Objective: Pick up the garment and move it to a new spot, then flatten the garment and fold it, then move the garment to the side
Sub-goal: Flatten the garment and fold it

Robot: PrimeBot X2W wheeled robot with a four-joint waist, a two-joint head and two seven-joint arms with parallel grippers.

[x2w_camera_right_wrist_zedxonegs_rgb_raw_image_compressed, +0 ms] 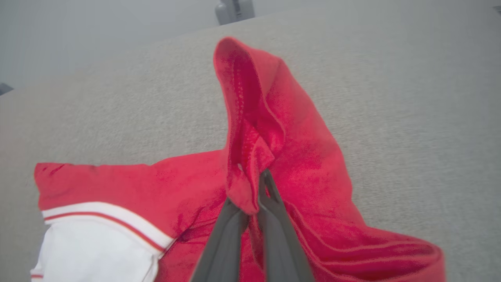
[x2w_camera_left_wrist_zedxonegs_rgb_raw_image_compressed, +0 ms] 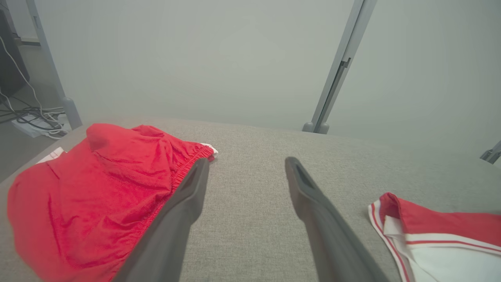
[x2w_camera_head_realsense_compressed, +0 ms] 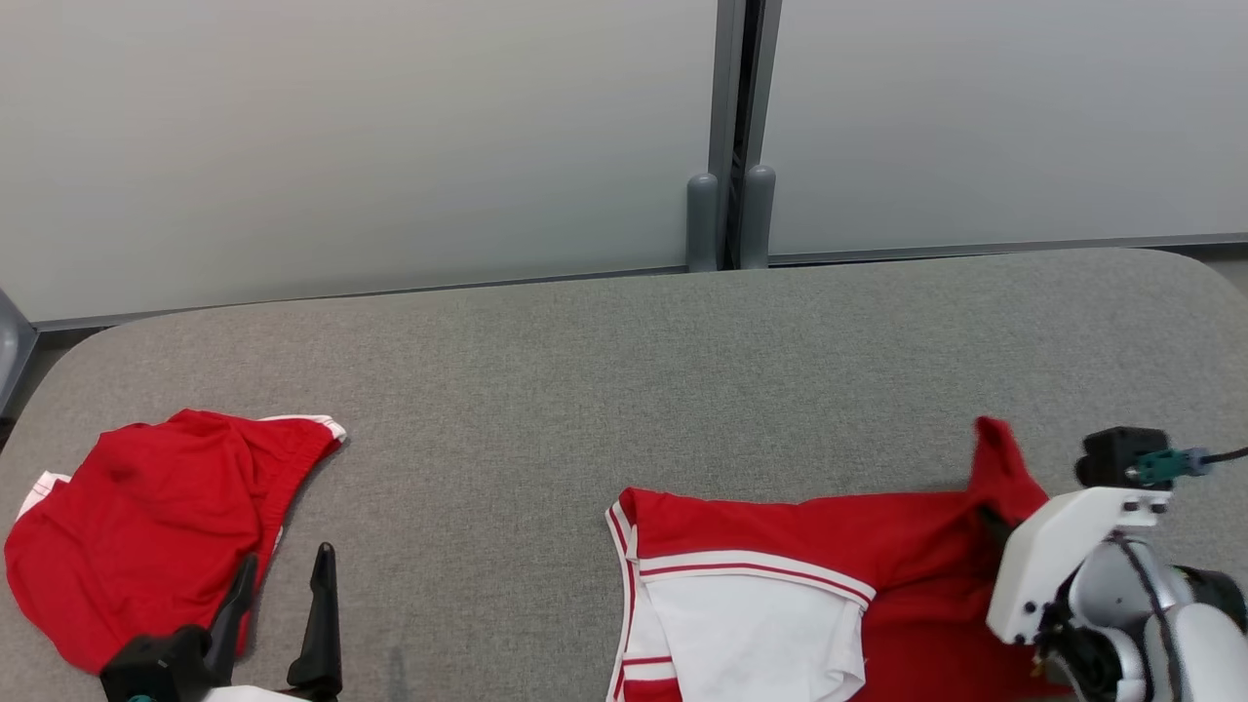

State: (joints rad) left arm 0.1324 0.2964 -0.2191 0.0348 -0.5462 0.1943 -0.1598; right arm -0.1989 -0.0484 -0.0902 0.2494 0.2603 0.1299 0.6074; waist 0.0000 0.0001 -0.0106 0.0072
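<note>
The garment, red with a white panel and red-and-white striped trim, lies rumpled near the front edge of the grey table, right of centre. My right gripper is shut on a fold of its red cloth at the right end, which stands up in a peak. In the right wrist view the fingers pinch that fold of the garment just above the table. My left gripper is open at the lower left with nothing between its fingers. The garment's striped corner lies to their right.
A second, plain red garment lies bunched at the table's left end, under and beside my left gripper; it also shows at the left as red cloth. Grey partition panels and a post stand behind the table. Cables lie on the floor.
</note>
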